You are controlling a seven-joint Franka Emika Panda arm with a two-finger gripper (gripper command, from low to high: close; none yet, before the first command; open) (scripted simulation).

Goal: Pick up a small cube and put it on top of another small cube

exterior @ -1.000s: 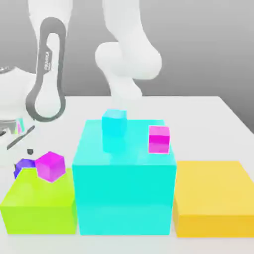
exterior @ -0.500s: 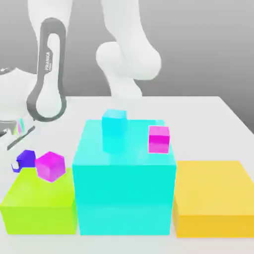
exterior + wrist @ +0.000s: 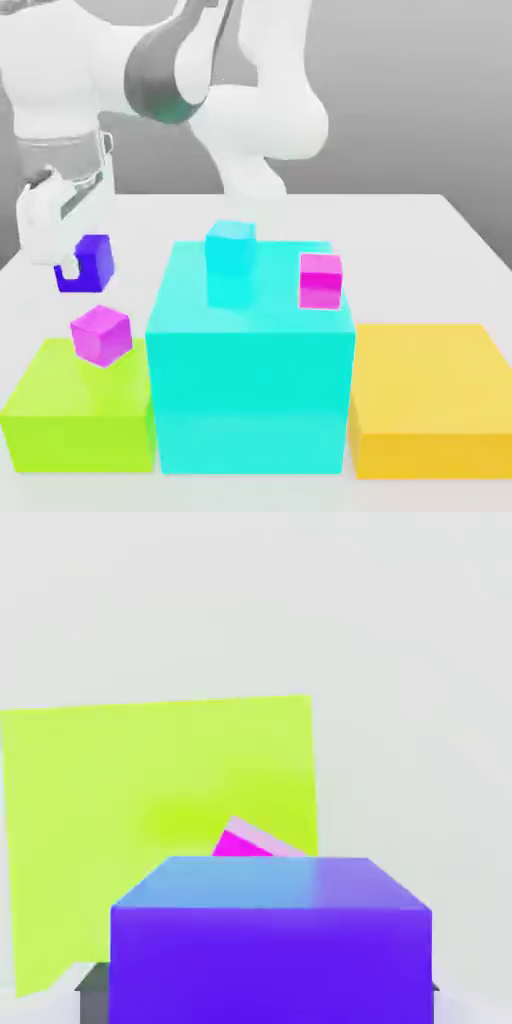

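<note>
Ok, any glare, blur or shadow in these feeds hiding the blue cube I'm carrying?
Exterior view: even light, no glare; the small cube reads clearly in the gripper, above the soft-edged magenta cube. Hand view: the cube looms close with a pale sheen on top, hiding most of that magenta cube on the lime block.

No text, label, brand, number or sign can be read anywhere.
</note>
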